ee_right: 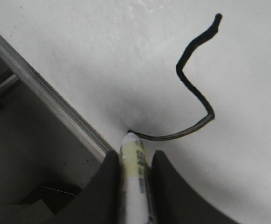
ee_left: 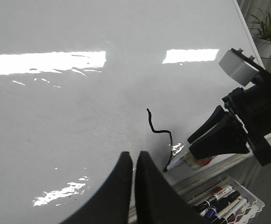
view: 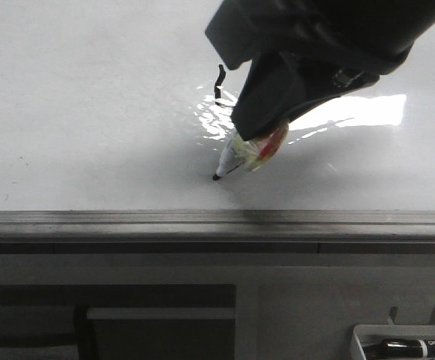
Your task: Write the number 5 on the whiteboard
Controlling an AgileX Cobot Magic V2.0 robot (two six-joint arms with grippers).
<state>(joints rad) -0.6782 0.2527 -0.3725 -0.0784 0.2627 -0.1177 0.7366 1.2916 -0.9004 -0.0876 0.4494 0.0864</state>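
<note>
Black ink forms one unfinished number 5 (ee_left: 157, 131) on the whiteboard (view: 90, 112); the right gripper (ee_right: 134, 161) clamps one marker (view: 236, 159) (tip touching board), while the left gripper (ee_left: 133, 161) hovers closed, empty.

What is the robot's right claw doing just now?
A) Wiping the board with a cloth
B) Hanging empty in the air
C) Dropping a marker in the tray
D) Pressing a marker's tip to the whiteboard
D: the right claw grips the marker, whose tip touches the whiteboard at the end of the black line.
</note>
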